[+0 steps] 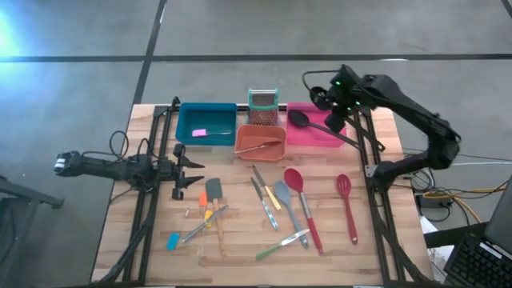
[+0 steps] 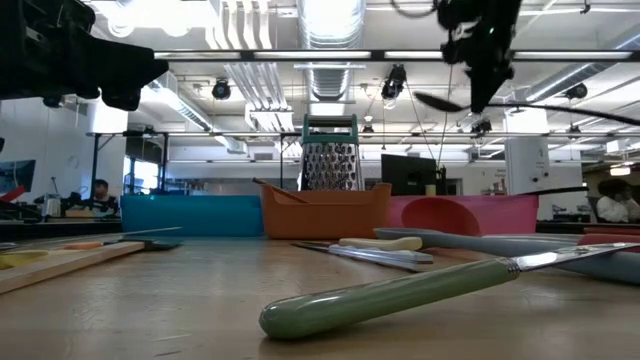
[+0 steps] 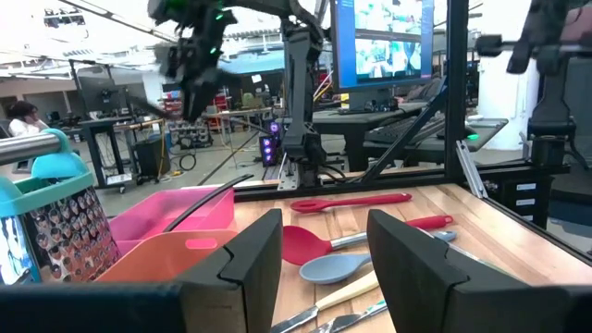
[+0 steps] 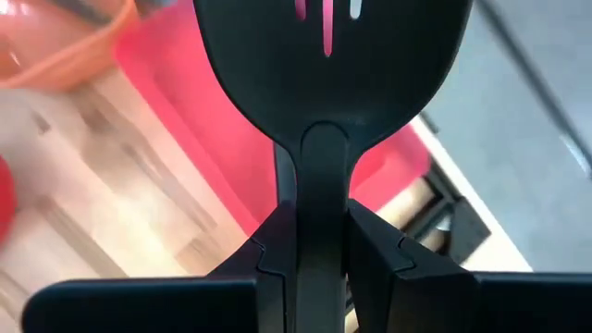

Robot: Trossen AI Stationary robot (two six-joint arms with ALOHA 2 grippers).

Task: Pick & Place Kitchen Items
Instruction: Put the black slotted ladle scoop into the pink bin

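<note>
Fingers of the right gripper (image 4: pixel 314 245) clamp the neck of a black slotted spoon (image 1: pixel 320 126), held above the pink bin (image 1: pixel 308 136) at the desk's far edge; left gripper (image 1: pixel 188 172) waits half-open.

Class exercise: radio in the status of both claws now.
Right claw shut on black slotted spoon, above pink bin. Left claw open, empty, idle.

Black jointed arms, green status lights, loose cables, blocky matte fingers (image 3: pixel 259 254).
</note>
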